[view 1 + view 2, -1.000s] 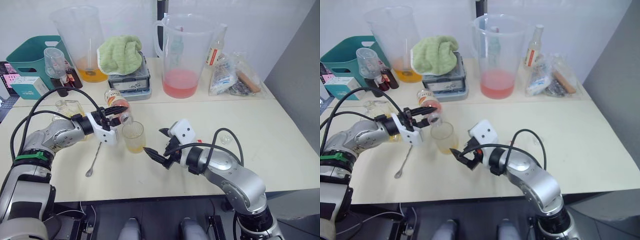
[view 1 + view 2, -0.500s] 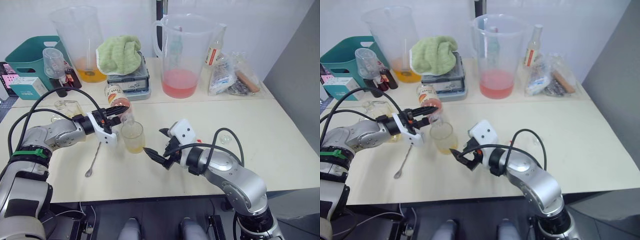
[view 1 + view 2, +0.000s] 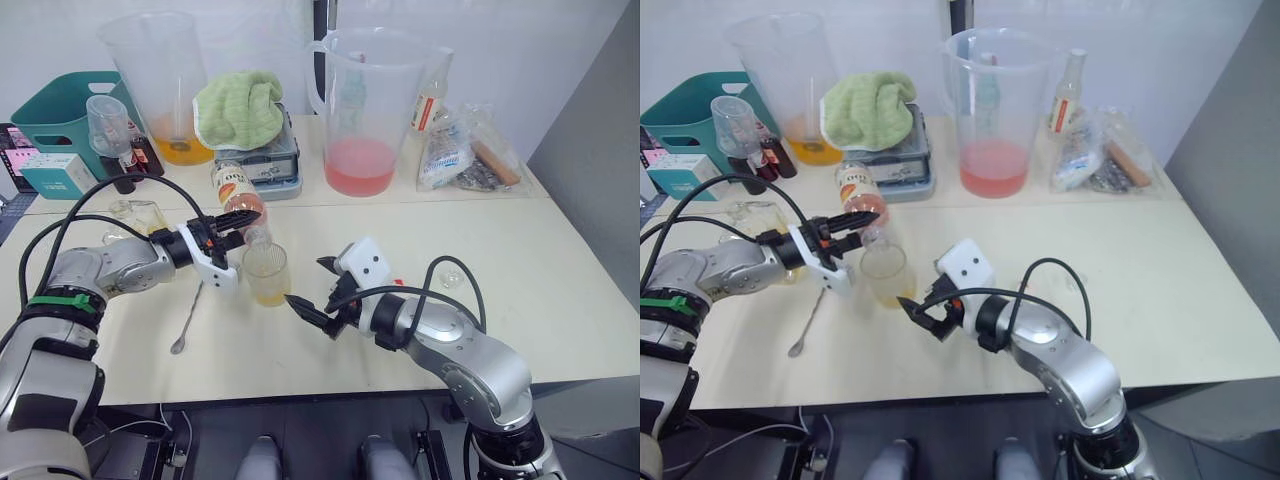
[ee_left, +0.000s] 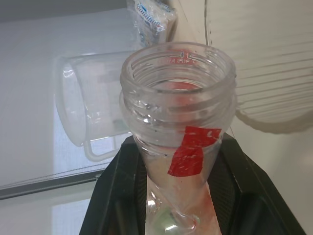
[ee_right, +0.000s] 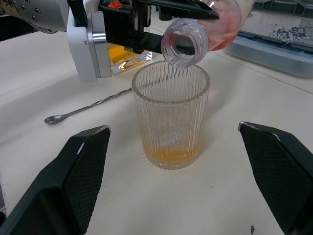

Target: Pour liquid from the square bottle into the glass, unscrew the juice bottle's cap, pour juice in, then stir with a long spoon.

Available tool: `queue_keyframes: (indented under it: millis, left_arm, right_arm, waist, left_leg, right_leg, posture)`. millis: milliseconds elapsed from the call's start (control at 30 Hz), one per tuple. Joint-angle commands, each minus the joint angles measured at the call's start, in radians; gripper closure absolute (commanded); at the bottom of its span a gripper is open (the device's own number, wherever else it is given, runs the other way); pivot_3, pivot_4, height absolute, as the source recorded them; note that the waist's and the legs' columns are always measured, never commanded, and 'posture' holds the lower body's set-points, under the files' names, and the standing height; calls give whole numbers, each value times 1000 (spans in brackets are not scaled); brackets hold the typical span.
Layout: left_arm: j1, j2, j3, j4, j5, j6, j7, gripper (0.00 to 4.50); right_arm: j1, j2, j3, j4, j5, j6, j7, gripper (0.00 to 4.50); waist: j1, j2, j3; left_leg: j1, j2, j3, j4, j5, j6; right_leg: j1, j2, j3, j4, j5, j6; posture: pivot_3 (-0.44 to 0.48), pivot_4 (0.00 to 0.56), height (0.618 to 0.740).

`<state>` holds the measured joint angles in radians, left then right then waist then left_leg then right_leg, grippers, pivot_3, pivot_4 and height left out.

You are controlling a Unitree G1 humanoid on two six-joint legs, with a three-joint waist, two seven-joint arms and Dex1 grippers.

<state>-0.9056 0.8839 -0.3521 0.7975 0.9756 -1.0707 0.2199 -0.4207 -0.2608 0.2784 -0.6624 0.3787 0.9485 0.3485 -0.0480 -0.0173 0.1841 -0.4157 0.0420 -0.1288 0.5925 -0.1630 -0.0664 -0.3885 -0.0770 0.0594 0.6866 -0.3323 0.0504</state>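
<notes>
While gripped by the left end effector (image 3: 232, 222), the juice bottle (image 3: 240, 203) tilts, seemingly touching the glass (image 3: 266, 273).

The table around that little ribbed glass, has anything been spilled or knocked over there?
No spill shows. The small clear ribbed glass stands upright with a shallow layer of yellow-orange liquid. The slim labelled plastic juice bottle is tilted, uncapped, over its rim in the left gripper. The thin silver long spoon lies flat beside it.
</notes>
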Motion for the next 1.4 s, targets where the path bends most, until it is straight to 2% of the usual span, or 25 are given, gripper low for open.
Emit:
queue_keyframes:
  millis: [33, 800, 1300, 1400]
  left_arm:
    - [-45, 24, 5, -32, 5, 15, 57, 3234]
    - [-52, 42, -36, -78, 62, 38, 162, 3234]
    - [-48, 26, -53, -44, 41, 42, 155, 3234]
    - [-41, 20, -44, -21, 5, 34, 131, 3234]
  right_arm:
    - [-18, 7, -5, -41, 13, -2, -2, 38]
    - [-21, 9, -2, -47, 12, 3, -9, 38]
    - [-19, 4, -10, -49, 13, 5, -6, 38]
    - [-18, 2, -10, -47, 12, 2, -4, 38]
  waist:
    - [0, 0, 0]
    - [0, 0, 0]
    - [1, 0, 0]
    - [0, 0, 0]
  left_leg:
    - [0, 0, 0, 0, 0, 0]
    - [0, 0, 0, 0, 0, 0]
    - [0, 0, 0, 0, 0, -1]
    - [0, 0, 0, 0, 0, -1]
  right_leg:
    - [0, 0, 0, 0, 0, 0]
    - [0, 0, 0, 0, 0, 0]
    - [0, 0, 0, 1, 0, 0]
    - [0, 0, 0, 1, 0, 0]
  posture:
    - [0, 150, 740]
    - [0, 150, 740]
    - [0, 150, 740]
    - [0, 150, 740]
